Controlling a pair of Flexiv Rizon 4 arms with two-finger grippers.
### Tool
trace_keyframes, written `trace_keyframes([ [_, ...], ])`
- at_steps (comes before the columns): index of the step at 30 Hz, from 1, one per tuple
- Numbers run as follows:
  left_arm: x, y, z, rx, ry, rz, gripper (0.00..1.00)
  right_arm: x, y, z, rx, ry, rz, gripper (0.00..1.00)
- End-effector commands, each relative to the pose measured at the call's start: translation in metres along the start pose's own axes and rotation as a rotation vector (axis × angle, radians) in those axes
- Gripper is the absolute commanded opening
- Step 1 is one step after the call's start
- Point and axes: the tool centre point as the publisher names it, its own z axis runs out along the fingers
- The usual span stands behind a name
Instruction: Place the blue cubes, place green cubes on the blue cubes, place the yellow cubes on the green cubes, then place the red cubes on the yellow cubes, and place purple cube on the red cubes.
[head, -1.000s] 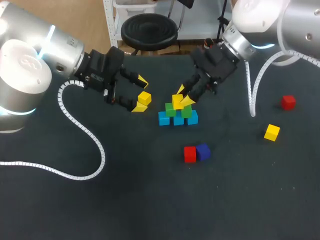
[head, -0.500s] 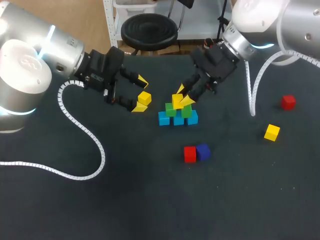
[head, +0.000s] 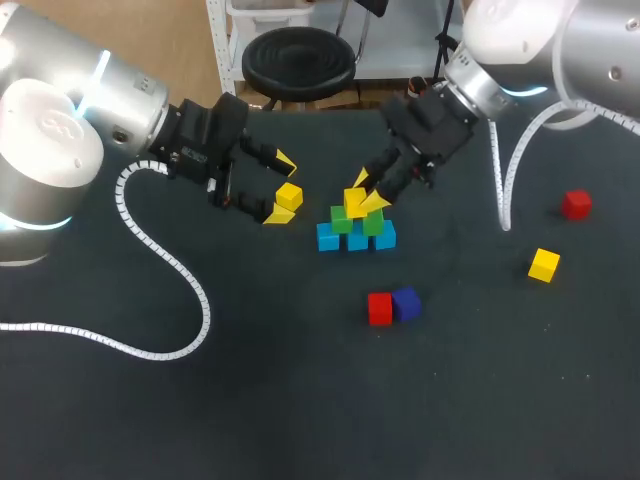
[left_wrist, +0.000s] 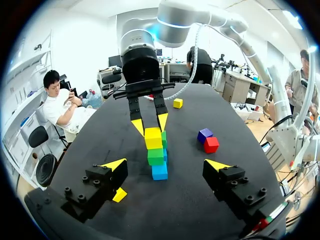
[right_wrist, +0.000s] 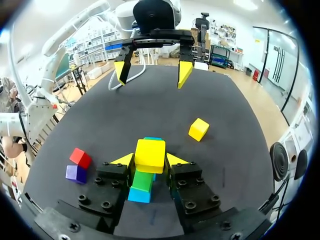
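Two arms come in over the dark surface (head: 300, 400): your left arm (head: 90, 110) from the left, your right arm (head: 520, 50) from the right. The left gripper (head: 280, 188) hangs just left of the pile with its fingers spread wide, gripping nothing. A loose yellow cube (head: 289, 196) lies on the surface between them, close by one fingertip and clear of the other. The right gripper (head: 366, 190) is down over the pile. Your right wrist view shows its fingers closed against the top yellow cube (head: 354, 204) from two sides.

The pile (head: 357, 228) stands near the middle of the surface. Three blue cubes (head: 328, 237) form its base row, and the row's long axis runs across from the left arm's side to the right arm's side. Two green cubes (head: 342, 220) sit on that row. The top yellow cube rests level on the greens, over the gap between them, with its faces in line with the row.

On the near side of the pile you have a red cube (head: 380, 308) and a purple cube (head: 406, 303), touching side by side. Well off to the right lie a second red cube (head: 575, 204) and a third yellow cube (head: 544, 265), apart from each other.

Nothing differs from a second ago: both arms, both sets of fingers and every cube are where they were.
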Motion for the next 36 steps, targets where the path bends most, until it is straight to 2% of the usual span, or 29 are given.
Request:
trace_keyframes([
  [1, 0.001, 0.0, 0.0, 0.0, -0.003, 0.003, 1.0, 0.001, -0.002, 0.002, -0.006, 0.0, 0.0, 0.0],
  [2, 0.001, 0.0, 0.0, 0.0, -0.003, 0.003, 1.0, 0.0, -0.002, 0.002, -0.008, 0.0, 0.001, 0.0],
  [4, 0.001, 0.0, 0.0, 0.0, -0.003, 0.003, 1.0, 0.0, -0.002, 0.002, -0.011, 0.0, 0.002, 0.24],
  [6, 0.001, 0.0, 0.0, 0.0, -0.003, 0.003, 1.0, 0.0, -0.001, 0.002, -0.011, 0.0, 0.002, 0.24],
  [7, 0.001, 0.0, 0.0, 0.0, -0.003, 0.003, 1.0, 0.0, -0.001, 0.001, -0.01, -0.001, 0.004, 0.29],
  [8, 0.001, 0.0, 0.0, 0.0, -0.003, 0.003, 1.0, 0.001, -0.001, 0.001, -0.008, -0.003, 0.007, 0.43],
  [9, 0.001, 0.0, 0.0, 0.0, -0.003, 0.003, 1.0, 0.001, 0.0, 0.0, -0.007, -0.004, 0.008, 0.49],
  [10, 0.001, 0.0, 0.0, 0.0, -0.003, 0.003, 1.0, 0.0, 0.0, -0.001, -0.007, -0.004, 0.008, 0.93],
  [11, 0.001, 0.0, 0.0, 0.0, -0.003, 0.003, 1.0, 0.0, 0.0, -0.001, -0.007, -0.004, 0.007, 1.0],
  [22, 0.001, 0.0, 0.0, 0.0, -0.003, 0.003, 1.0, -0.004, 0.006, -0.014, 0.019, -0.023, -0.021, 1.0],
  [29, 0.001, 0.0, 0.0, 0.0, -0.003, 0.003, 1.0, -0.004, 0.025, -0.047, 0.086, 0.018, -0.06, 1.0],
  [36, 0.001, 0.0, 0.0, 0.0, -0.003, 0.003, 1.0, 0.012, 0.053, -0.079, 0.166, 0.033, -0.012, 1.0],
])
